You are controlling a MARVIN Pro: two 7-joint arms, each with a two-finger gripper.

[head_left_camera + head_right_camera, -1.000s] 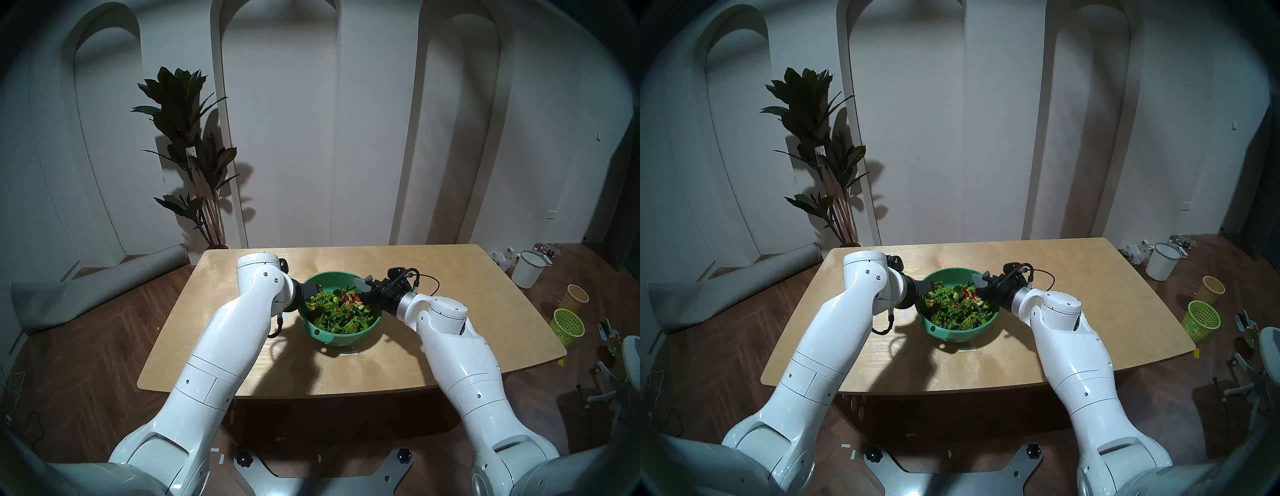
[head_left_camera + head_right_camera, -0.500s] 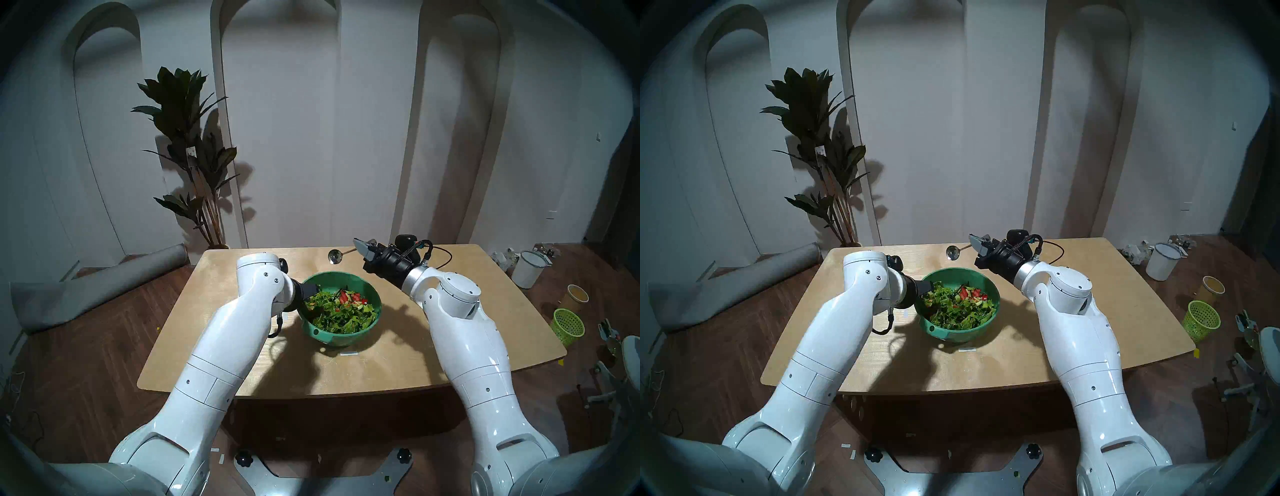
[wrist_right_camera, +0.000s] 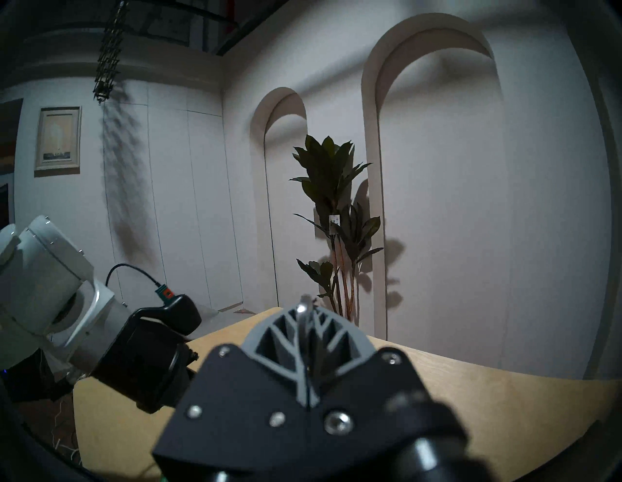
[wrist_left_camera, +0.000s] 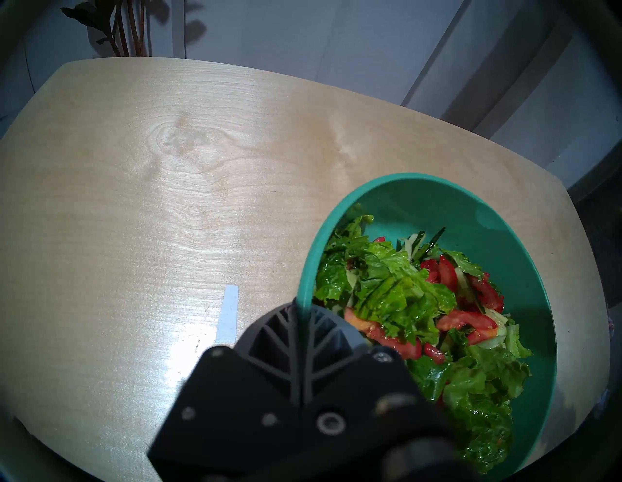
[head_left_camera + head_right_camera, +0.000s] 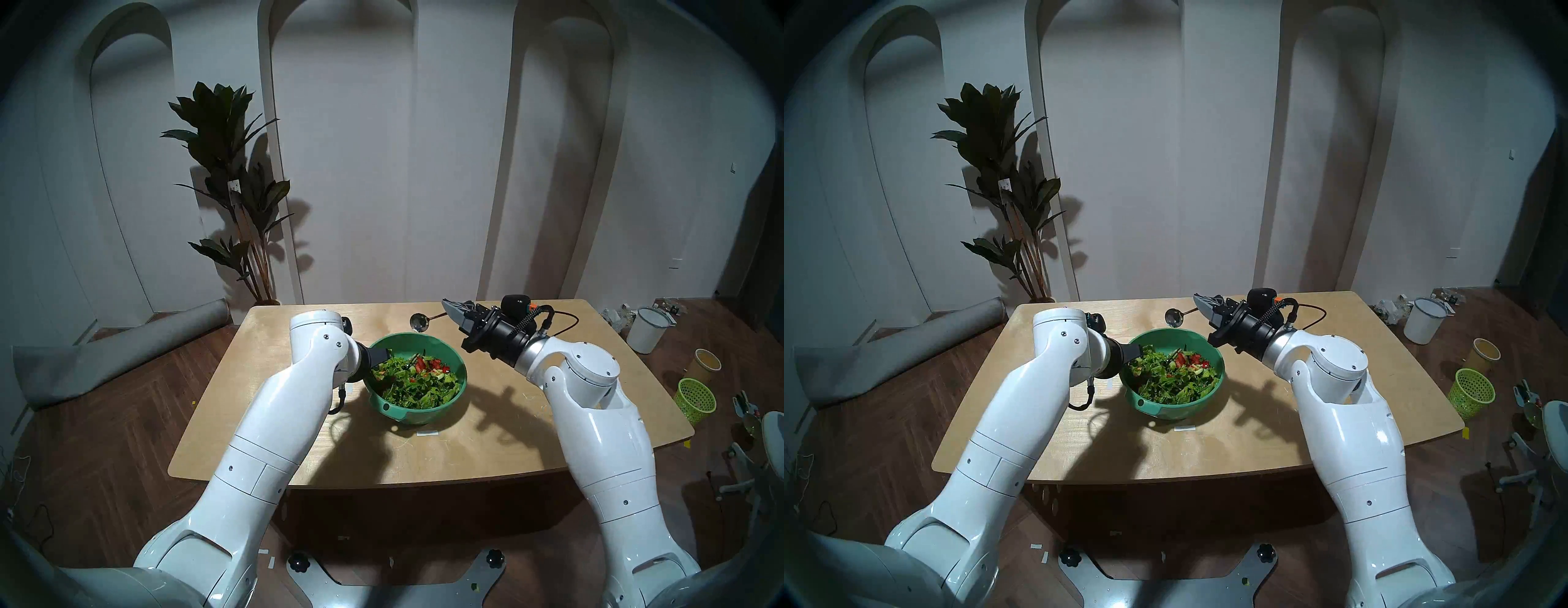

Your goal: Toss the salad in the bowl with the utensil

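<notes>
right tool (image 5: 450, 306) lifted spoon (image 5: 420, 322) from salad (image 5: 413, 381); handle visible.

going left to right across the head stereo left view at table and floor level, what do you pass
rolled grey mat → left gripper → teal bowl of salad → right gripper holding the spoon → white bucket → yellow cup

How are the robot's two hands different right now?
The left end effector pinches the bowl rim down at the table; the right end effector holds the spoon up in the air. The left points downward, the right about level. Both are shut.
</notes>
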